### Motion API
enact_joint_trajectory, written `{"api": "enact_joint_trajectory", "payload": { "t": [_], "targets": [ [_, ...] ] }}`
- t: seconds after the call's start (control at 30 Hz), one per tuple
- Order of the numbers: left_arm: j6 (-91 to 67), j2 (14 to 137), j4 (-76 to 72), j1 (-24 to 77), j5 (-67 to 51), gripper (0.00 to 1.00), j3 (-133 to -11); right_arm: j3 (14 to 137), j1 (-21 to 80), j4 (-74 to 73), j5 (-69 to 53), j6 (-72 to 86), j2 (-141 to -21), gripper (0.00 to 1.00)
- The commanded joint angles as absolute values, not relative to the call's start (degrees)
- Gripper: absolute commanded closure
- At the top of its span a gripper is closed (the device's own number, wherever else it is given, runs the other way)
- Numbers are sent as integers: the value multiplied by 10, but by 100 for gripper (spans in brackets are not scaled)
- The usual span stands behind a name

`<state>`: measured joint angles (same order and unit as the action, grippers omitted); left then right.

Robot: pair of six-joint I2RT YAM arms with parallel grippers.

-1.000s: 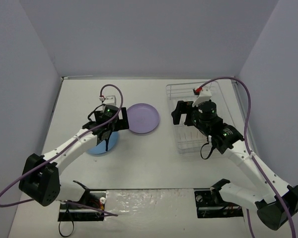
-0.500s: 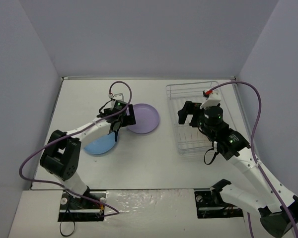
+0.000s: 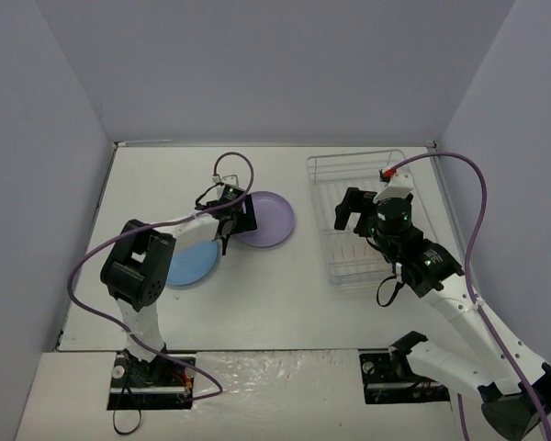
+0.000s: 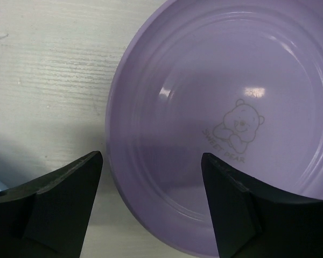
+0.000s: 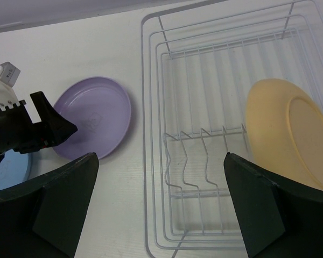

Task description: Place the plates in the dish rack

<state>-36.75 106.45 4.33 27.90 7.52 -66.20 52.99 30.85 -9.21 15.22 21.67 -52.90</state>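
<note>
The lavender plate [image 3: 266,219] [image 4: 220,107] lies flat on the table left of the dish rack [image 3: 342,165] [image 5: 144,161]. My left gripper [image 3: 231,223] [image 4: 153,204] is open and straddles its left rim, one finger over the table and the other over the plate's inside. The blue plate [image 3: 191,264] [image 5: 8,169] lies flat just beside it, nearer the arm bases. An orange-yellow plate [image 5: 285,134] leans inside the rack on its right side. My right gripper [image 3: 352,213] [image 5: 161,207] hovers open above the rack's wire dividers, holding nothing.
Grey walls close in the table on the left, back and right. The left arm's purple cable [image 3: 234,170] loops above the lavender plate. The right arm's cable [image 3: 459,184] arcs over the rack's right side.
My left gripper has moved right, from over the blue plate to the lavender plate's left rim, and its jaws have narrowed somewhat. The right gripper has drifted slightly right over the rack.
</note>
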Motion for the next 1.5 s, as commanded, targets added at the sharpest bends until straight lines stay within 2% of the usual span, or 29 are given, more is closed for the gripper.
{"api": "enact_joint_trajectory", "payload": {
  "t": [0.0,0.2,0.3,0.33,0.5,0.6,0.7,0.83,1.03,1.27,1.43,1.47],
  "targets": [
    [-383,1058,31,269,76,40,-691,538,312,-84,190,224,-516,0],
    [-397,1056,29,262,81,81,-675,543,312,-100,206,228,-494,0],
    [-398,1055,28,258,79,98,-670,545,312,-108,213,228,-483,0],
    [-396,1053,27,257,77,100,-669,545,312,-112,217,227,-479,0],
    [-370,1000,26,253,83,100,-667,549,312,-120,181,208,-492,0],
    [-357,938,19,253,89,100,-647,551,314,-110,119,192,-512,0],
    [-344,838,-23,254,92,100,-578,554,315,-91,44,169,-559,0],
    [-331,714,-93,259,63,100,-498,560,325,-62,13,155,-590,0],
    [-329,597,-102,269,40,100,-435,574,361,-17,-26,149,-635,0],
    [-324,533,-83,277,28,100,-426,591,402,58,-54,159,-689,1],
    [-334,505,-88,278,4,100,-417,600,409,91,-40,176,-724,8],
    [-335,500,-88,278,1,100,-415,600,409,97,-37,179,-729,12]
  ]
}}
